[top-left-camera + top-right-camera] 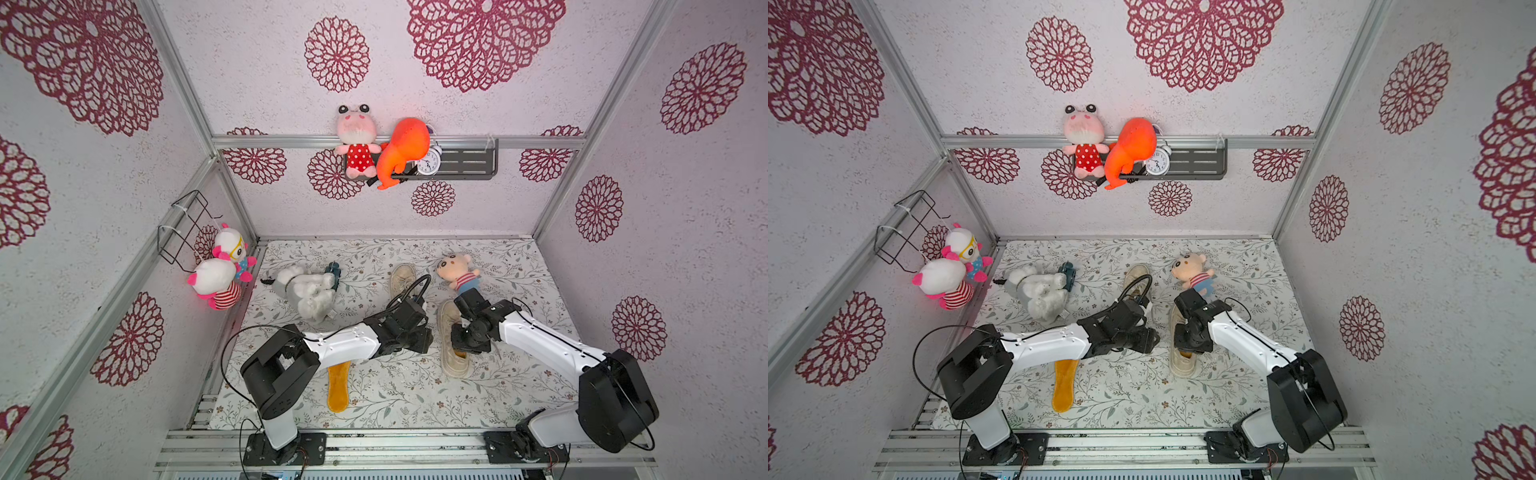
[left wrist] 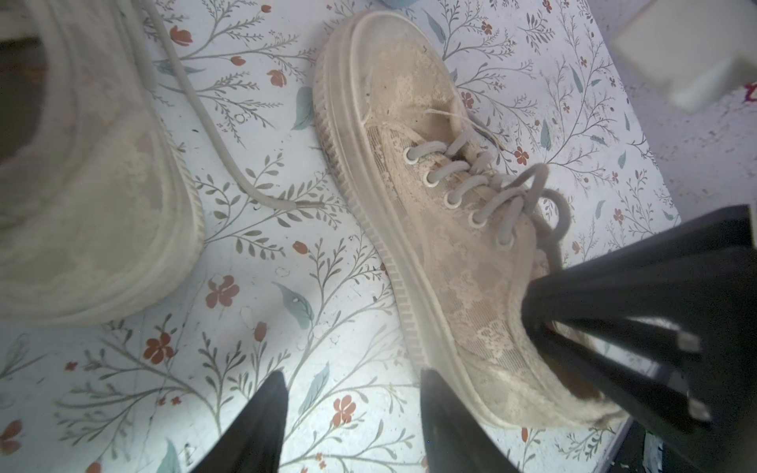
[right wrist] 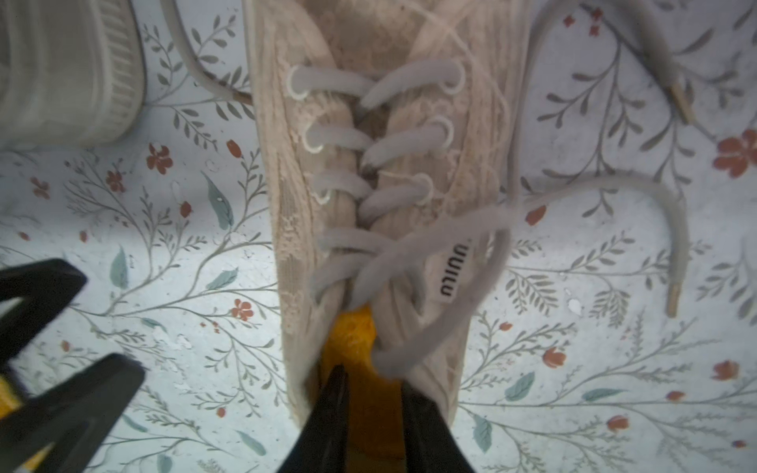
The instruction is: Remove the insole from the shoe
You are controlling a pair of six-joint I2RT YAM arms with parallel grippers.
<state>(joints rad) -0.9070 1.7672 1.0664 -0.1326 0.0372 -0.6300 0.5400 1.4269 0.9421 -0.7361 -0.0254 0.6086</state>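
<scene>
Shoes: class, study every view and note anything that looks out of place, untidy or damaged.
The near shoe has untied laces trailing over the table; its upper looks frayed. An orange insole lies loose on the table, partly under the left arm.

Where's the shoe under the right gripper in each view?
Top view: shoe lower middle, just right of centre.
Top view: lower middle, near centre.
Left wrist: diagonal across the centre.
Right wrist: centre, laces facing the camera.
Shared landmark: second shoe.
</scene>
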